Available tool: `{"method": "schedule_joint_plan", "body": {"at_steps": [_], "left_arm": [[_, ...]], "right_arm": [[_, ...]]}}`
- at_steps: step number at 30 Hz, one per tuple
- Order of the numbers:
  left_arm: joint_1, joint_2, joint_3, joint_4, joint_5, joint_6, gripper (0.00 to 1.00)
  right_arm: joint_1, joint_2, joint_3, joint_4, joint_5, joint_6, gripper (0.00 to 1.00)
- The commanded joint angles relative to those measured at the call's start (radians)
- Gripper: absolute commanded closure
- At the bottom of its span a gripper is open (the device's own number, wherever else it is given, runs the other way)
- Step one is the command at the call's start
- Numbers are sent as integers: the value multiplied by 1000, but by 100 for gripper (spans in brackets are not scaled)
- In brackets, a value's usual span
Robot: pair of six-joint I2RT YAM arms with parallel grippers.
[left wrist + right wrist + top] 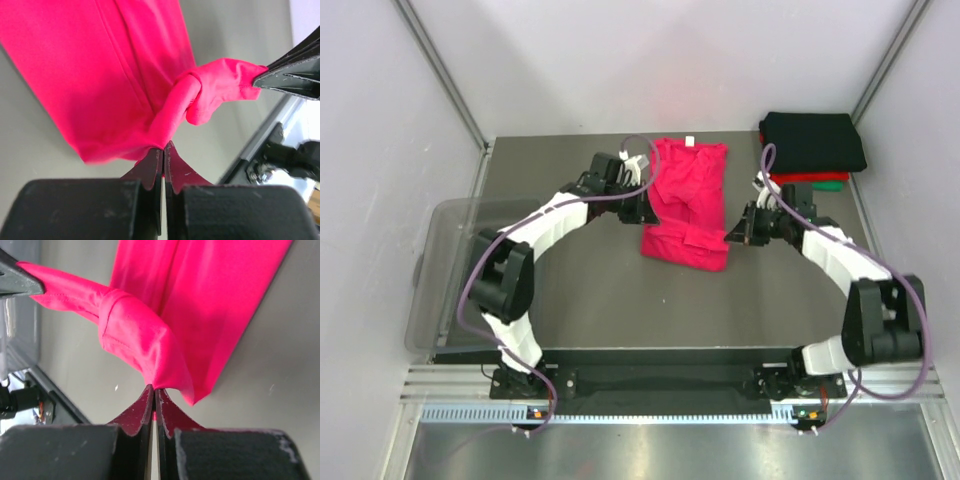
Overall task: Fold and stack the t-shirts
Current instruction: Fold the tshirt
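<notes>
Left gripper (163, 148), closest to its own lens: jaws pressed together on a bunched fold of the pink t-shirt (688, 205). Right gripper (154, 390): likewise clamped tight, on the garment's opposite edge, with a twisted band of cloth stretched between the two.

Pink t-shirt: lay partly folded lengthwise just past the centre of the table (590, 300), toward 12 o'clock, its white neck label at the far end. Judged light, limp and not slippery. It would sag and crease wherever unsupported, so it was best taken by pinching hems or folded edges at two corners rather than mid-panel.

Finished stack, 2 o'clock corner: black t-shirt (815, 140) on top, red t-shirt (800, 178) and green t-shirt (835, 183) showing as slivers beneath.

Container: clear plastic bin (445, 250) at 9 o'clock, on the table at its left edge. No contents could be made out inside.
</notes>
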Motion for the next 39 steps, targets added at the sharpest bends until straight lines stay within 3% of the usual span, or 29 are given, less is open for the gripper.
{"method": "schedule_joint_plan", "body": {"at_steps": [1,11,26,27,29,32,35,37,38,39], "left_arm": [[6,71,115,-10,-29,60,100],[38,236,255,-19,-73,61,100],[52,342,357,-39,-126,91,100],[52,348,365,-41,-129,96,97],[52,358,391,-56,-152,111,83],[52,335,402,-100,-214,120,72],[54,266,365,-132,-268,125,54],[61,205,324,-142,-265,125,53],[63,183,308,-152,-264,126,52],[66,166,275,-157,-256,120,48]], "right_arm": [[-10,115,113,63,-32,-62,100],[-17,294,251,130,-8,-107,100],[-16,486,416,193,23,-96,100],[-16,501,425,196,22,-95,100],[-16,512,446,184,2,-93,86],[-14,497,459,143,-9,-127,82],[-26,446,472,48,-8,-185,80],[-33,387,454,20,-7,-203,77],[-39,365,431,-14,-7,-211,60],[-40,331,424,-38,-6,-242,59]]}}
